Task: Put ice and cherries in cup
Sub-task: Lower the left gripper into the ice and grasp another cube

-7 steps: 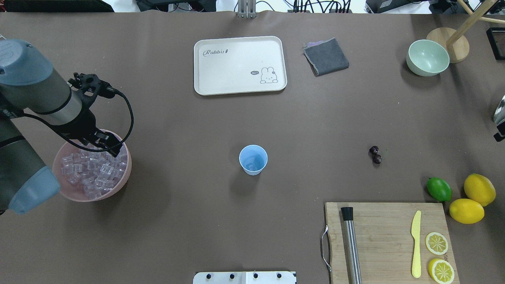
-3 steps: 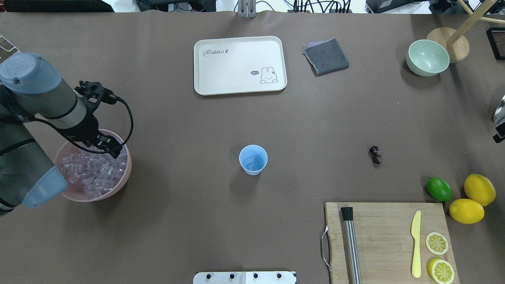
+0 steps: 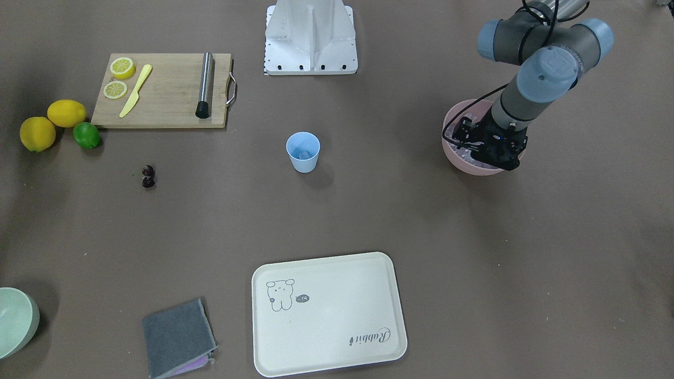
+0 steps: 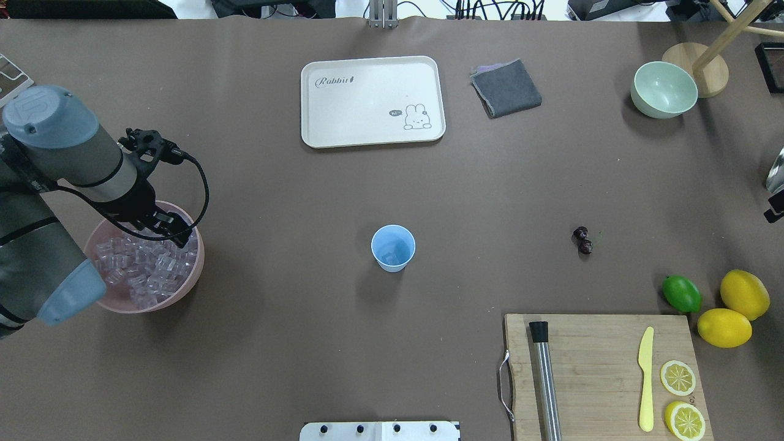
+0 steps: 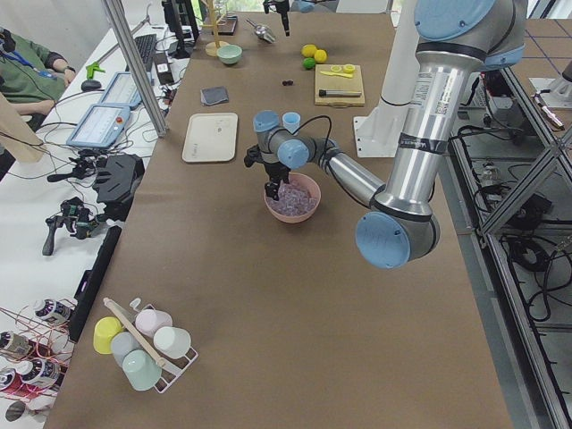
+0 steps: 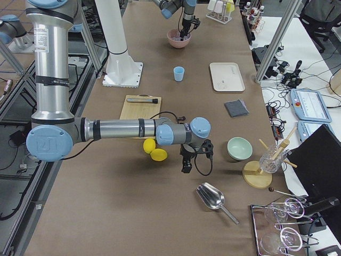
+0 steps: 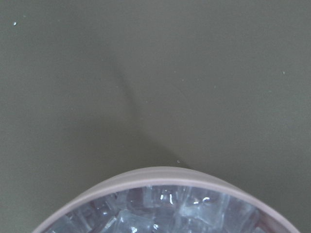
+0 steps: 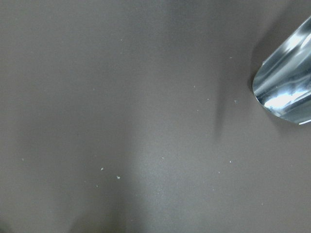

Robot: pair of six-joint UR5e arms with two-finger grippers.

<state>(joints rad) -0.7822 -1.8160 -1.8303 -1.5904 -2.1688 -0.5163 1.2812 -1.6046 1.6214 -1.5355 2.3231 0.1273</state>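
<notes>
The light blue cup [image 4: 392, 247] stands upright mid-table, with a faint glassy shape at its bottom [image 3: 303, 151]. The cherries [image 4: 582, 239], two dark fruits, lie on the table to its right, also visible in the front view [image 3: 148, 176]. Several cubes of ice [image 4: 144, 266] fill the pink bowl [image 4: 197, 269] at the left. My left gripper [image 4: 171, 233] points down into the far side of that bowl; its fingertips are hidden among the cubes, so I cannot tell its state. The left wrist view shows mostly bare table, with the bowl rim [image 7: 165, 174] and ice [image 7: 170, 211] at the bottom. My right gripper [image 6: 185, 169] hangs over bare table; I cannot tell whether it is open or shut.
A cream tray [image 4: 318, 138], a grey cloth [image 4: 506, 87] and a pale green bowl [image 4: 664, 89] lie at the far side. A cutting board [image 4: 588, 380] with a knife, a steel rod and lemon slices sits front right, beside a lime [image 4: 681, 293] and two lemons. A metal scoop [image 6: 213, 198] lies near the right gripper.
The left wrist has shifted a little toward the robot, with its gripper still over the far side of the pink bowl. Cup and cherries have not moved.
</notes>
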